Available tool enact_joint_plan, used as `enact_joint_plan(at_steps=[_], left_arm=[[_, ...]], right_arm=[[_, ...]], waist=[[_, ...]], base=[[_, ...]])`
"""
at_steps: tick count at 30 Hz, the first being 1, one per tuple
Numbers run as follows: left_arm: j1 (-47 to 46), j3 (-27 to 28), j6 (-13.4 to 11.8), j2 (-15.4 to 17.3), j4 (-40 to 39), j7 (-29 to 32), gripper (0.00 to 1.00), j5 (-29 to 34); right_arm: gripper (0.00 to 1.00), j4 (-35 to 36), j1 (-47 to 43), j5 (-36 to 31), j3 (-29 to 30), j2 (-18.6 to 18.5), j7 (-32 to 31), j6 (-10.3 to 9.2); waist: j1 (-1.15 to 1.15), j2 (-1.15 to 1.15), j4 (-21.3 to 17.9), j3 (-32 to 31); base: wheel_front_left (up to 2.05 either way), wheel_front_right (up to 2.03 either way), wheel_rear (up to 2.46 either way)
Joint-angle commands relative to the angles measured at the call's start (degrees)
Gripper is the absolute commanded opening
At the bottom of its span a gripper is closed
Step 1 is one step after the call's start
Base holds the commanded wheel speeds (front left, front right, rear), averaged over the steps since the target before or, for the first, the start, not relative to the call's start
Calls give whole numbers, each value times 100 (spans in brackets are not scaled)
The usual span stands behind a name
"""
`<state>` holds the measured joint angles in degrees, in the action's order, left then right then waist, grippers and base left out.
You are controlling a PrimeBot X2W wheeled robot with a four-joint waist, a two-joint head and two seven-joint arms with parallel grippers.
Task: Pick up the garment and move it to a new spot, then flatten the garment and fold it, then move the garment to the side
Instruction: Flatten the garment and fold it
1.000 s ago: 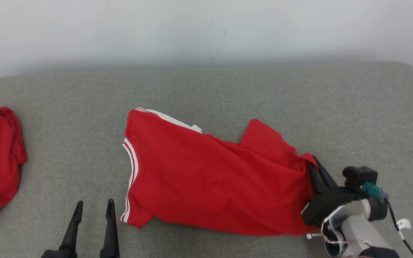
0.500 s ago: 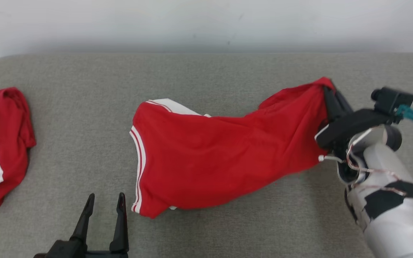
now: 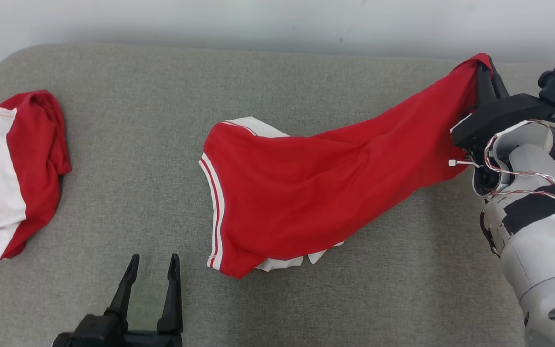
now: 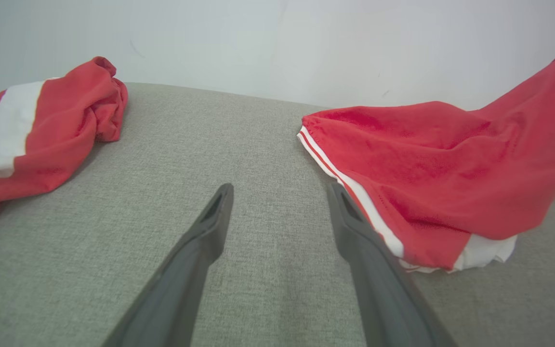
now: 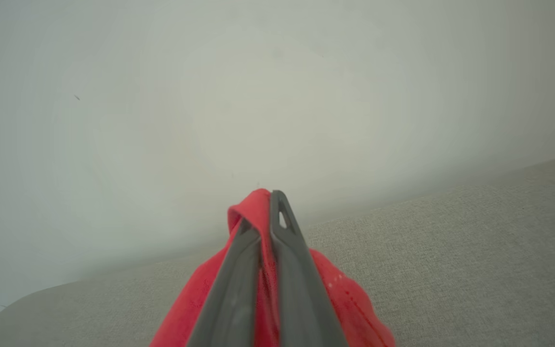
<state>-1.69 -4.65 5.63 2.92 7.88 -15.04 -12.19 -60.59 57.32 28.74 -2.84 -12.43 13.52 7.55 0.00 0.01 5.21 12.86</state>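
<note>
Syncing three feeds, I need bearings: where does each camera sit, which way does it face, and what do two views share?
Head view: on the head, facing down at the grey fabric surface; open left gripper, right gripper, pale forearm show.
Left wrist view: left wrist, facing along its spread fingers toward the white wall.
Right wrist view: right wrist, facing that wall; its fingers pinch the red white-trimmed garment.
Shared: head and left wrist views both show that garment and another red-and-white garment.

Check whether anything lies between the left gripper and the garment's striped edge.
Nothing visible does: only bare grey cushion separates the left gripper from the garment. The other red garment lies to the left, outside that path.
</note>
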Motion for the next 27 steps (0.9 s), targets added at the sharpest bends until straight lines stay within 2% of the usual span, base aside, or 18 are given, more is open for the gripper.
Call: enact_joint_plan(at_steps=[1,3,4,5,6,8,13,17,23,27], left_arm=[[-107,-8,26,-6,16,-11,100,-2],[-169,-53,22,-5,54,-11,100,-16],[-199,-68,26,-6,66,-11,100,-24],[-227,-86,29,-5,73,-11,100,-33],[-241,-104,33,-5,87,-11,100,-39],[-267,-124,31,-5,114,-11,100,-42],[-171,-75,11,-5,150,-11,100,-76],[-47,-19,26,-4,174,-11,100,-64],[45,58,57,-5,191,-11,100,-23],[48,69,82,-5,208,-11,100,-4]], right_arm=[[0,-82,55,-54,22,25,43,-13],[0,-434,278,-276,14,69,119,-13],[25,-515,338,-362,-8,74,133,-13],[78,-575,396,-449,-44,68,141,-13],[100,-627,424,-517,-57,65,157,-13],[100,-618,427,-697,-111,25,171,-13],[100,189,41,-1362,-38,-107,167,-13],[100,837,-328,-1801,167,-22,170,-13],[100,752,-699,-2079,153,109,171,-13],[100,467,-887,-2035,92,152,170,-13]], waist=[[0,-1,32,63],[0,-1,64,126],[0,-1,73,137],[0,-1,81,144],[0,-1,86,145],[0,-1,79,127],[0,-1,-35,11],[0,-1,-161,-124],[0,-1,-323,-284],[0,-1,-406,-338]], base=[[0,0,0],[0,0,0],[0,0,0],[0,0,0],[0,0,0],[0,0,0],[0,0,0],[0,0,0],[0,0,0],[0,0,0]])
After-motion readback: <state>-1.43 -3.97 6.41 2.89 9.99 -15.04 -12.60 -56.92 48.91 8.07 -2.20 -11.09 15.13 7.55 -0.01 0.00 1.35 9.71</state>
